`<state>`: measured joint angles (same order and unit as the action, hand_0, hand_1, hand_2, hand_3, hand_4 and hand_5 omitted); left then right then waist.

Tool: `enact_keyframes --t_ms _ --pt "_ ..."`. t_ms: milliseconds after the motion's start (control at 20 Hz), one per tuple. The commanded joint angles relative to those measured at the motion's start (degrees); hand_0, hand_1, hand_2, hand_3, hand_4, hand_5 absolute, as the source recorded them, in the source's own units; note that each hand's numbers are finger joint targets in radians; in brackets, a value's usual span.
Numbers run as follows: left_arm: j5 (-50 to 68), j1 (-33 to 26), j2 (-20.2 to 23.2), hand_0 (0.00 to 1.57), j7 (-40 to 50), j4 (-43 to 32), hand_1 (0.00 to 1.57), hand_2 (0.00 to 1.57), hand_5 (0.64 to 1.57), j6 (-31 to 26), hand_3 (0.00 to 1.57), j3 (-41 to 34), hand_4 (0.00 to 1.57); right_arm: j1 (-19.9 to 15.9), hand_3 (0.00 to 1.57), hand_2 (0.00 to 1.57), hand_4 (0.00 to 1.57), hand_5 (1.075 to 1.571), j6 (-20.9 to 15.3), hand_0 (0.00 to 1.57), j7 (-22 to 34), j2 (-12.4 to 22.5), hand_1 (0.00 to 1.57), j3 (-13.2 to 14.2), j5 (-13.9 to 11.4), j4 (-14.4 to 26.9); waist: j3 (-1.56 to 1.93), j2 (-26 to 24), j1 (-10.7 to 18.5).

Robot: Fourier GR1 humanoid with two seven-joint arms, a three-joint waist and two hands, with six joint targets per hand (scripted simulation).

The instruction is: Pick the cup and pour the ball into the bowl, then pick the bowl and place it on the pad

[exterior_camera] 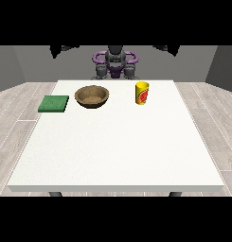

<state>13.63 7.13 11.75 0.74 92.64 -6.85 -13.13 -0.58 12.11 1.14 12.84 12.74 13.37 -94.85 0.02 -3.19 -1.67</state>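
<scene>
While upright, the cup (142,93) opens upward beside the bowl (92,96).

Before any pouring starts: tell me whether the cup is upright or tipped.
Upright: the yellow cup stands on its base on the table, open rim up.

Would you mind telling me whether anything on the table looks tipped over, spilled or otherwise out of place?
Nothing stands out. The yellow cup stands upright, the wooden bowl sits level beside it, and the green pad lies flat near the table's edge at the view's left. All three are apart, with nothing spilled.
</scene>
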Motion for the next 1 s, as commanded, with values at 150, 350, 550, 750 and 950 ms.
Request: enact_keyframes --t_ms 150,350,550,750,950 --pt "-3.87 3.93 -1.38 0.00 -11.87 -8.07 0.00 0.00 1.529 1.01 0.00 -0.75 0.00 -2.10 0.00 0.00 0.00 1.570 1.37 0.00 -9.09 -2.21 0.00 -1.53 -2.85 3.69 -0.02 8.03 -1.75" --pt "-8.41 2.95 -6.90 0.00 -22.32 -13.26 0.00 0.00 1.526 3.92 0.00 2.15 0.00 -4.46 0.00 0.00 0.00 1.571 1.50 0.00 -8.80 -0.97 0.00 -0.60 -2.48 4.19 -0.04 12.17 -3.52" --pt "-8.09 4.41 -5.79 0.00 -28.80 -23.27 0.00 0.00 1.519 2.27 0.00 0.63 0.00 -4.03 0.00 0.00 0.00 1.571 2.52 0.00 -10.98 -1.12 0.00 -0.09 -2.47 6.06 -0.03 10.94 -3.25" --pt "-10.91 7.75 -8.33 0.00 -36.20 -29.31 0.00 0.00 1.523 6.02 0.00 1.22 0.00 -7.61 0.00 0.00 0.00 1.570 2.36 0.00 -12.58 -0.32 0.00 1.07 -2.02 7.01 -0.05 15.93 -5.00" --pt "-11.87 9.36 -7.98 0.00 -41.05 -37.60 0.00 0.00 1.517 7.91 0.00 0.07 0.00 -4.72 0.00 0.00 0.00 1.570 6.47 0.00 -14.18 0.96 0.00 1.01 -1.70 9.36 -0.04 14.69 -5.63"
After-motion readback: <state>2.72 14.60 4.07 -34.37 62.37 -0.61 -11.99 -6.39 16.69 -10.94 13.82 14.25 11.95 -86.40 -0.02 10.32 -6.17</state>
